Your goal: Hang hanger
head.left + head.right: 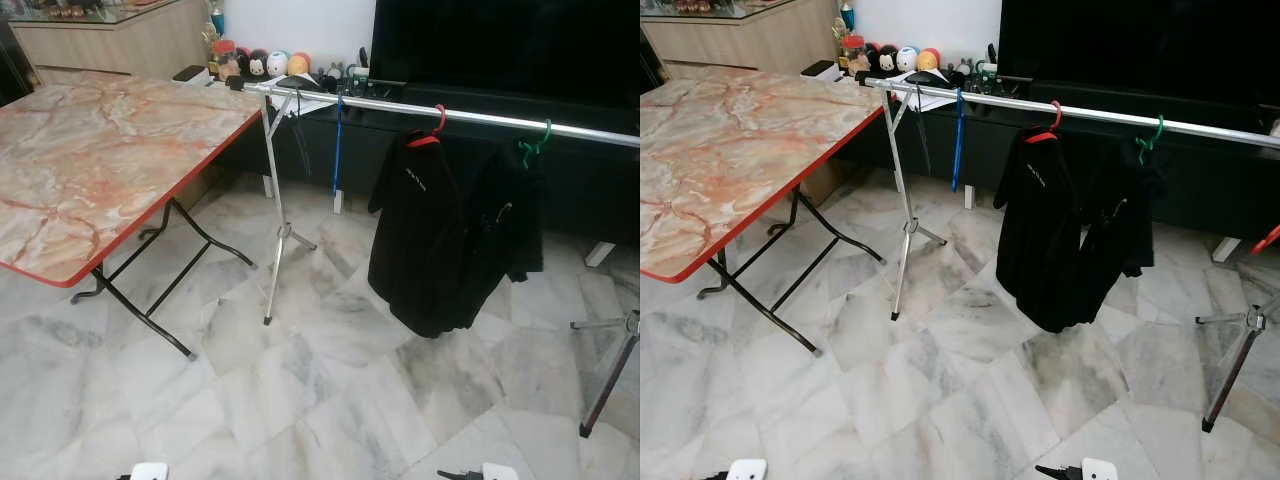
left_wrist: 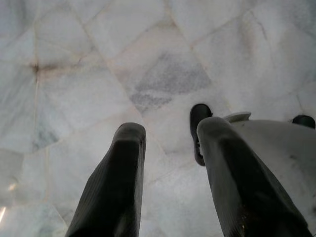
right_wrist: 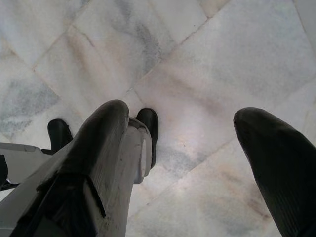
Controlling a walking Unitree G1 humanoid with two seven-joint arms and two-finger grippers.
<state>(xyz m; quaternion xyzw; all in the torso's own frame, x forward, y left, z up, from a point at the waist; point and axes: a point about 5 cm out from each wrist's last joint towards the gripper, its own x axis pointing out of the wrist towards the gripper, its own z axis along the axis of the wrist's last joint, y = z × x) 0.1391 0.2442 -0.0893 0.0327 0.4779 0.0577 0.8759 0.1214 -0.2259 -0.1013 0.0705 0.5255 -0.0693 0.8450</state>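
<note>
While pointed down at the marble floor [image 2: 163,74], left gripper [image 2: 170,143] and right gripper [image 3: 182,123] both wide, empty

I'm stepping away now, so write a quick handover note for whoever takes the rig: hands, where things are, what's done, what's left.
Left hand: open, empty, hanging over the marble floor.
Right hand: open, empty, also pointing at the floor.
Rail stands ahead, beside the folding table. On it: a red hanger and a green hanger, each carrying a black garment, plus a blue hanger and a dark one near the left end.
Done: several hangers are up.
Left: neither hand holds a hanger; find the next one, then hang it.
</note>
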